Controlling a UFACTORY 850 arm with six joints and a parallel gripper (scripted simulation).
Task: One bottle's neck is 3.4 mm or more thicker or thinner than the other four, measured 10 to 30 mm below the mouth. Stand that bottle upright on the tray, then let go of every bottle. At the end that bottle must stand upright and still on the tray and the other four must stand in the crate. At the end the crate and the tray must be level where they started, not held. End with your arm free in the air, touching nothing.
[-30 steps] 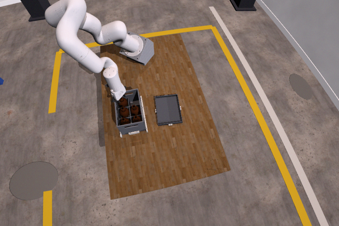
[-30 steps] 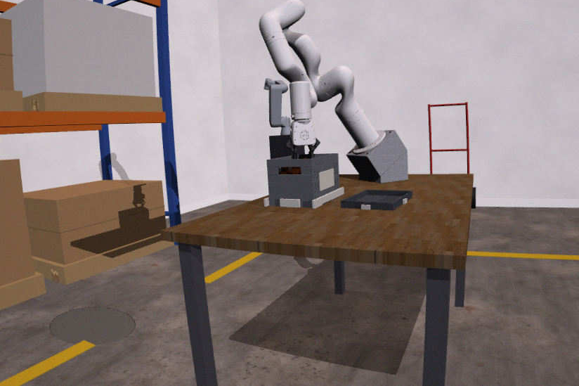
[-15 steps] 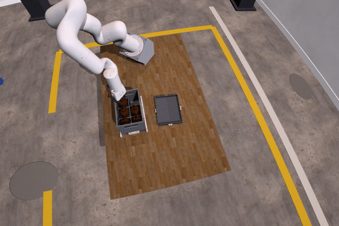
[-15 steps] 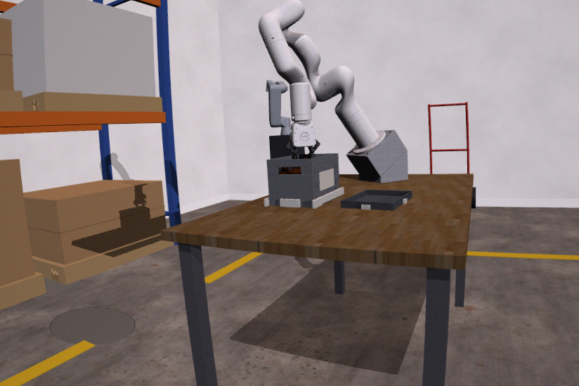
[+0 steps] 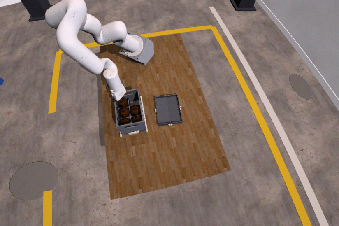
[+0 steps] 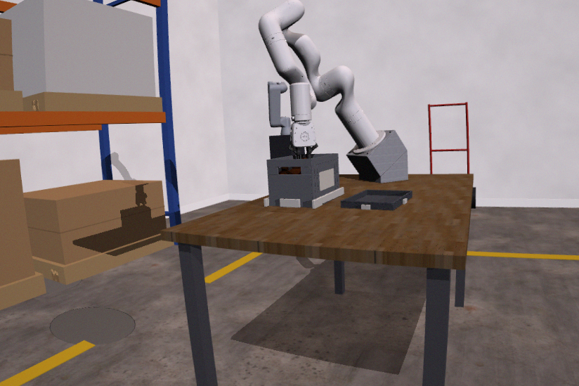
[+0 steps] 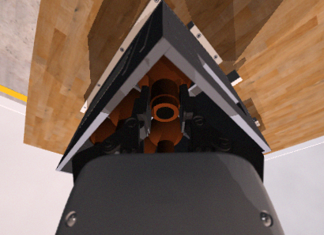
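The grey crate point(image 5: 126, 129) point(image 6: 289, 188) point(image 7: 186, 68) stands on the table. My gripper point(image 6: 303, 154) point(image 7: 164, 95) reaches down into its back-left cell in the top view. It is shut on the neck of a brown bottle point(image 5: 122, 102) point(image 7: 165, 87), just below the mouth; the bottle is upright in its cell. The other brown bottles stand in the crate: one point(image 5: 124, 112) in the middle left, one point(image 5: 135, 110) in the middle right, and two point(image 5: 125, 121) point(image 5: 136, 119) at the front. The back-right cell is empty. The dark tray point(image 5: 167, 109) point(image 6: 376, 197) lies flat with no bottle on it.
White locating blocks point(image 5: 134, 132) point(image 6: 289, 202) sit around the crate's base, and smaller ones edge the tray. The crate walls and dividers stand close around my fingers. The wooden table point(image 5: 164, 157) point(image 6: 327, 227) carries the arm's grey base point(image 5: 147, 50) point(image 6: 393, 157) at the back.
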